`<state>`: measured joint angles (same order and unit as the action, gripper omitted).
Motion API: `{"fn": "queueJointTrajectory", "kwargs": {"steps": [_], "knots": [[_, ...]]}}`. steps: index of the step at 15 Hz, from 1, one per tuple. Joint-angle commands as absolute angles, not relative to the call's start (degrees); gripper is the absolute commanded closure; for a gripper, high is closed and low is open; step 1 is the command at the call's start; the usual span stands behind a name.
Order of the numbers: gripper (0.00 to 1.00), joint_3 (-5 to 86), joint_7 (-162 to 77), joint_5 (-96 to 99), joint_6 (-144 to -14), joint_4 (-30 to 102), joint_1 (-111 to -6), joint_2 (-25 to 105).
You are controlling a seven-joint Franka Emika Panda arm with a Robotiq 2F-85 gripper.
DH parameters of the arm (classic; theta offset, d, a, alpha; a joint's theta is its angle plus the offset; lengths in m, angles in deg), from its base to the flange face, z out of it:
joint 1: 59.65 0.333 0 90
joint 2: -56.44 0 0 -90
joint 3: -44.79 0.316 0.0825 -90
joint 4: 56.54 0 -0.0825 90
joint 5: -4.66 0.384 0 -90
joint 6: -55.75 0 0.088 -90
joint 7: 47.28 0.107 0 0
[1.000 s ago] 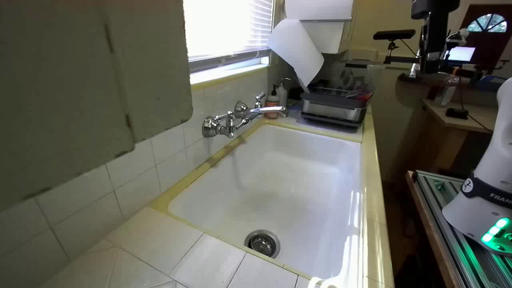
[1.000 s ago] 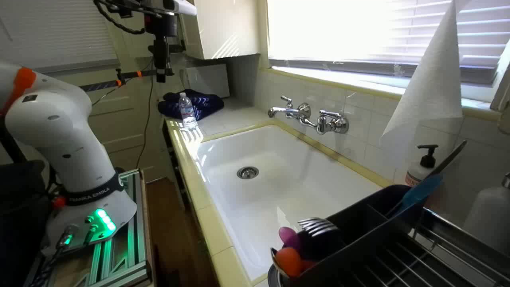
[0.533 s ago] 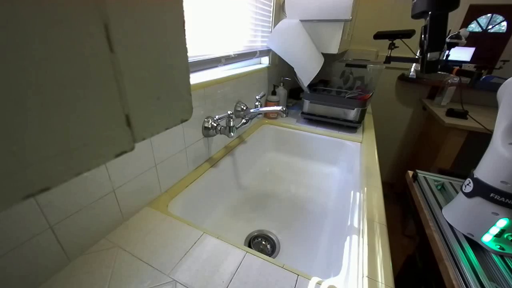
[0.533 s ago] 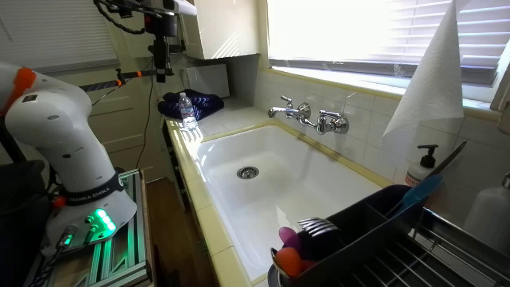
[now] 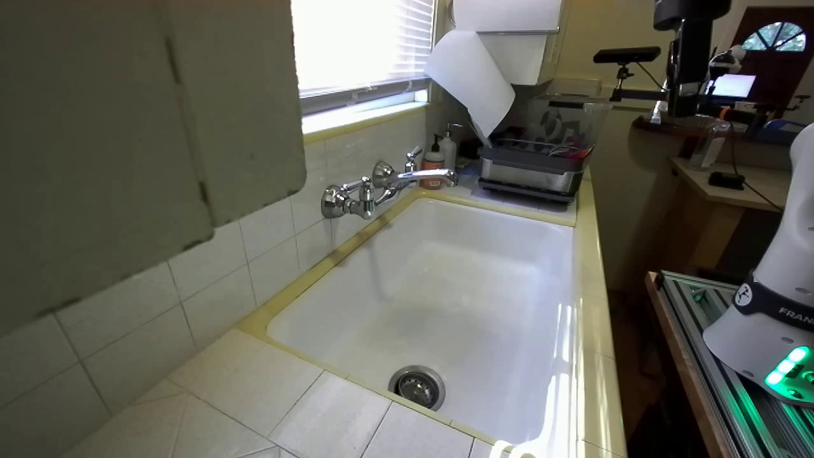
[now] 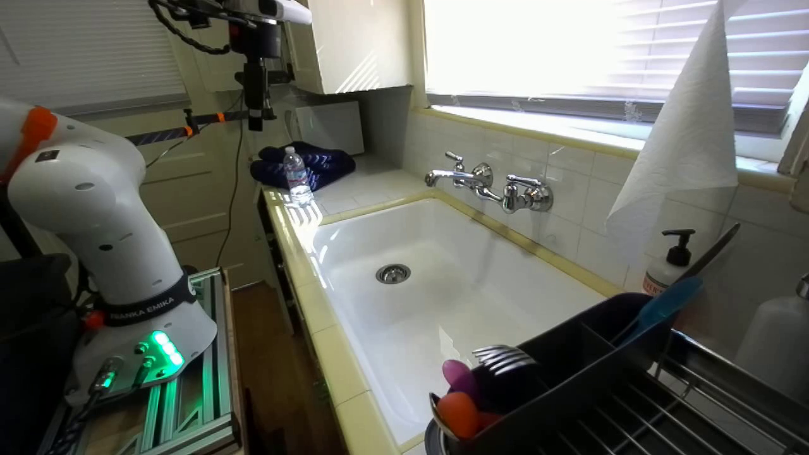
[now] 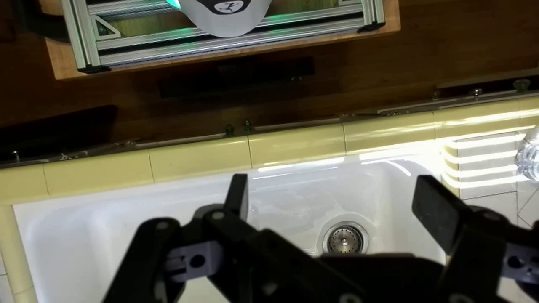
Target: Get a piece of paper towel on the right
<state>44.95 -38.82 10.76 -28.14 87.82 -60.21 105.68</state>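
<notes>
- Swayed a little since the earlier frames: the limp, creased white sheet of paper towel (image 6: pixel 679 126), its lower edge now slightly farther right in an exterior view; the white Franka robot arm (image 6: pixel 120 215) stands as it did.
- At the far end in an exterior view, the sheet hangs from the thick white paper roll (image 5: pixel 505 14), right of the bright window with blinds (image 5: pixel 362 44), its lower tip near the left edge of the black-and-steel dish rack (image 5: pixel 531 175).
- Black two-fingered gripper (image 7: pixel 330 189): fingers spread wide, pointing down, well apart from the sheet.
- Below it in the wrist view lies the glossy white rectangular sink (image 7: pixel 84 227), its round steel drain (image 7: pixel 345 240) showing between the fingers.
- Clear plastic water bottle (image 6: pixel 297 177): upright at the far end in an exterior view, just beside a dark blue patterned cloth (image 6: pixel 328 161).
</notes>
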Motion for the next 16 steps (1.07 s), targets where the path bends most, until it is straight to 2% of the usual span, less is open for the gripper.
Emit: {"fn": "queueJointTrajectory", "kwargs": {"steps": [1, 12, 15, 16], "knots": [[0.0, 46.6, -35.7, 8.8, -33.3, 88.4, -63.9, 105.7], [0.0, 46.3, -22.0, -4.7, -65.0, 91.2, -78.1, 99.8], [0.0, 47.2, -16.7, -5.9, -63.1, 89.8, -81.8, 98.5], [0.0, 45.7, -20.4, -4.8, -63.8, 90.4, -79.8, 99.3]]}}
